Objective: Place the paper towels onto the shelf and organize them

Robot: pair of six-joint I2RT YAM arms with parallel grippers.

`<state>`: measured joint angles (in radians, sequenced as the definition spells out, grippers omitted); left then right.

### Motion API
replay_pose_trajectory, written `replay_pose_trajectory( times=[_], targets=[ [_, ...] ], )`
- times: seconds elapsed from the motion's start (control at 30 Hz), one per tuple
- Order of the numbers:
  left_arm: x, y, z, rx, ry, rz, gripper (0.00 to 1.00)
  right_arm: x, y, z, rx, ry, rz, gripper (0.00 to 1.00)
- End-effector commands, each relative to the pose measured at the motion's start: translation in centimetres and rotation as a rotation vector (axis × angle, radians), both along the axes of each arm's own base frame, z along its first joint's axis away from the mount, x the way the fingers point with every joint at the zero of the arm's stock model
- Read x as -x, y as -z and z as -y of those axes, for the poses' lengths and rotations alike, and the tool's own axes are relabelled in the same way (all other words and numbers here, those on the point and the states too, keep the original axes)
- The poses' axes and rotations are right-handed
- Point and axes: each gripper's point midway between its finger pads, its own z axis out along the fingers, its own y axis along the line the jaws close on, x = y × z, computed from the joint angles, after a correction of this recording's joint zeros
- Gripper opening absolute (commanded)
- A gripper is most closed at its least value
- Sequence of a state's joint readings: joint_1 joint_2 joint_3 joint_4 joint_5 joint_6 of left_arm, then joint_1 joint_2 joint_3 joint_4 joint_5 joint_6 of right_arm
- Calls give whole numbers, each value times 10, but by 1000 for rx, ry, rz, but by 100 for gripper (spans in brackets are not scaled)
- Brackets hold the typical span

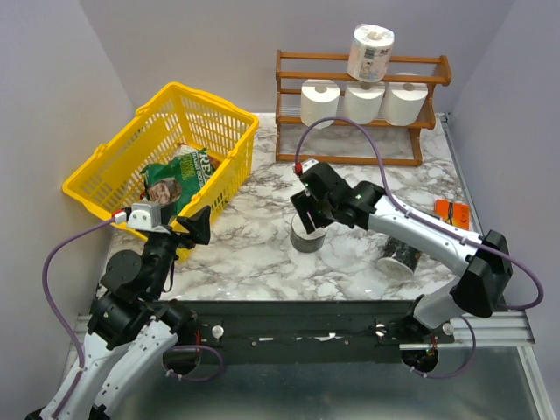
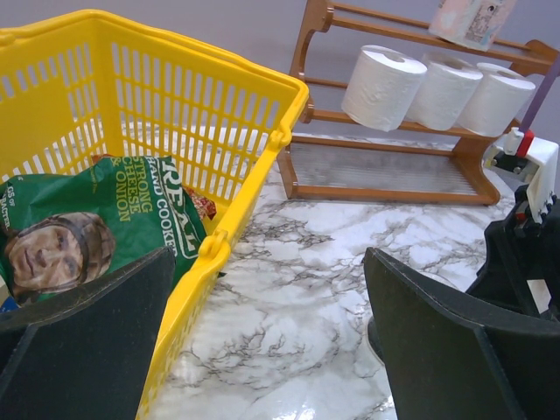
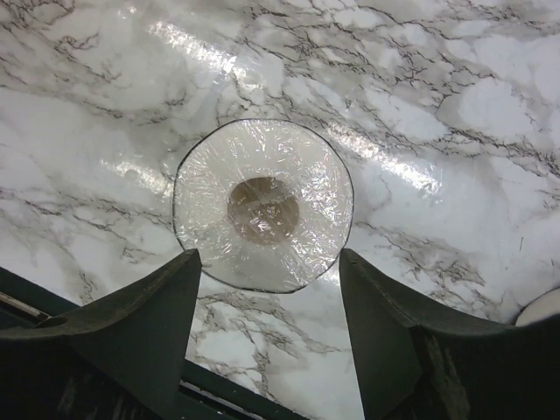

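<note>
The shelf (image 1: 350, 159) stands at the back right. Three white paper towels (image 1: 364, 101) lie side by side on its middle tier, and a wrapped roll (image 1: 371, 51) sits on the top rail. The left wrist view shows the same shelf (image 2: 385, 192) and rolls (image 2: 444, 90). A clear-wrapped roll (image 3: 262, 206) stands on end on the marble, its brown core facing up. My right gripper (image 3: 267, 262) hangs open just above it, fingers apart and touching nothing. In the top view that gripper (image 1: 306, 219) covers part of the roll (image 1: 308, 238). Another roll (image 1: 401, 256) lies on its side under the right forearm. My left gripper (image 2: 269, 258) is open and empty beside the basket.
A yellow plastic basket (image 1: 105, 166) at the left holds a green snack bag (image 1: 179, 175); its rim (image 2: 219, 245) runs close to my left finger. A small orange object (image 1: 453, 213) lies near the right table edge. Grey walls close in the left, back and right sides.
</note>
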<state>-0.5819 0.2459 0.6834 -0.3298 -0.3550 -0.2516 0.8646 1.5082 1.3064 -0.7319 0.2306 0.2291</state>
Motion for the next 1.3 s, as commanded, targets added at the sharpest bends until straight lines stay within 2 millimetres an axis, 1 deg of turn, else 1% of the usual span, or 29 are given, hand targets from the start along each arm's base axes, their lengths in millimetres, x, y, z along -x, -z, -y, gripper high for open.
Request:
replay_pose_trajectory(
  times=[0.0,0.07,0.2,0.23,0.27,0.37,0.47,0.67,0.8,0.97,1.0,1.1,1.13,1.2,1.23,1.27],
  targets=[
    [0,-4,-3,16,-16,16,99,11,11,2,19,-5,-46,73],
    [0,-4,-3,16,-13,18,99,11,12,-9,-1,-37,-30,73],
    [-1,-3,0,10,-4,14,99,10,13,-24,7,-95,-9,72],
    [-1,-3,0,9,-3,11,99,6,10,-28,5,-94,0,72],
    [-1,-4,0,10,-3,14,99,7,16,-29,25,-97,-14,72],
    [-1,-2,0,9,-6,8,99,6,20,-34,26,-105,-23,69],
    [-1,-2,-1,8,-7,9,99,8,28,-38,28,-113,-42,68],
    [-3,0,1,2,-3,1,99,8,45,-40,53,-113,-48,66],
    [-4,0,2,0,0,-2,99,8,64,-32,132,-104,-43,65],
    [-4,1,2,0,-3,-2,99,7,74,-26,205,-112,-19,64],
    [-4,0,2,0,-1,-2,99,7,75,-26,214,-123,-17,63],
    [-4,0,2,1,-1,0,99,6,72,-25,231,-141,2,58],
    [-4,0,2,1,-3,-1,99,5,71,-24,238,-146,10,54],
    [-4,0,1,1,-4,-1,99,0,65,-20,263,-153,54,49],
    [-3,0,1,2,-3,1,99,-3,58,-18,265,-162,79,47],
    [-3,-1,1,4,-4,3,99,-6,52,-22,253,-183,110,47]
  ],
)
